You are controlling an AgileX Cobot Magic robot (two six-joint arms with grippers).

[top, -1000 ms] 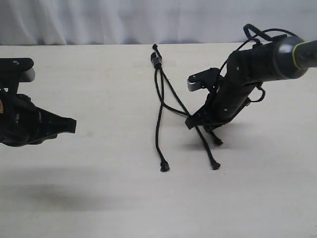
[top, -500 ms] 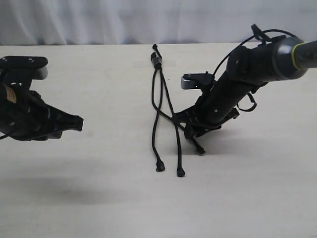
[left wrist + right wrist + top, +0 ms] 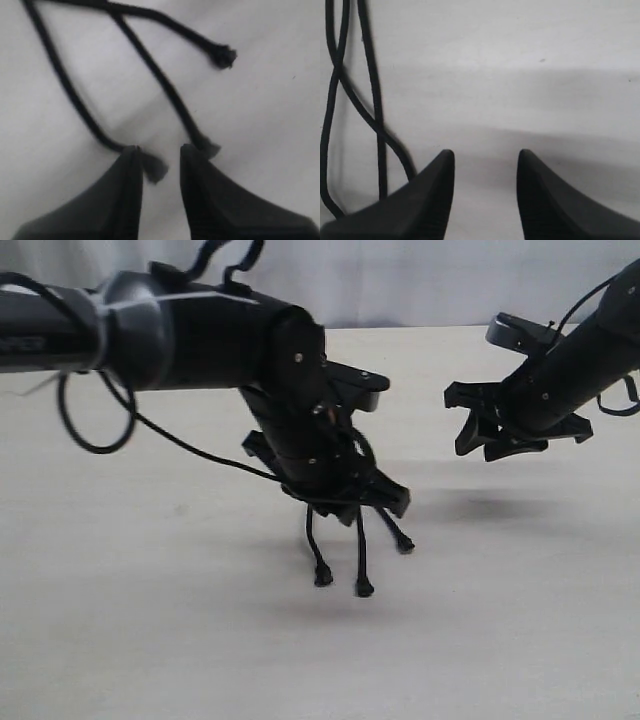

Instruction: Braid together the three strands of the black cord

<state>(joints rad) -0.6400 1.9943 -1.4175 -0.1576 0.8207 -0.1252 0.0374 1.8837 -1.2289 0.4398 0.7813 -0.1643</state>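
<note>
My left arm reaches across the middle of the exterior view and covers the upper part of the black cord; its knotted end is hidden. Below it the three strands' ends show, with knobby tips at left (image 3: 323, 578), middle (image 3: 364, 588) and right (image 3: 404, 543). My left gripper (image 3: 159, 155) is open well above the table. In its wrist view, one strand tip (image 3: 156, 170) lies between its fingers, a second tip (image 3: 210, 148) lies beside the other finger, and the third tip (image 3: 224, 55) lies farther off. My right gripper (image 3: 480, 432) hangs open and empty to the right, with three crossing strands (image 3: 370, 85) at the left of its view.
The pale tabletop (image 3: 150, 620) stretches bare in front and to the left. A glossy black cable (image 3: 90, 435) loops off the left arm. A white curtain (image 3: 420, 280) closes the back edge.
The left arm swung from the far left to above the cord's lower ends. The right gripper let go of the strand it held and drew back up to the right, open.
</note>
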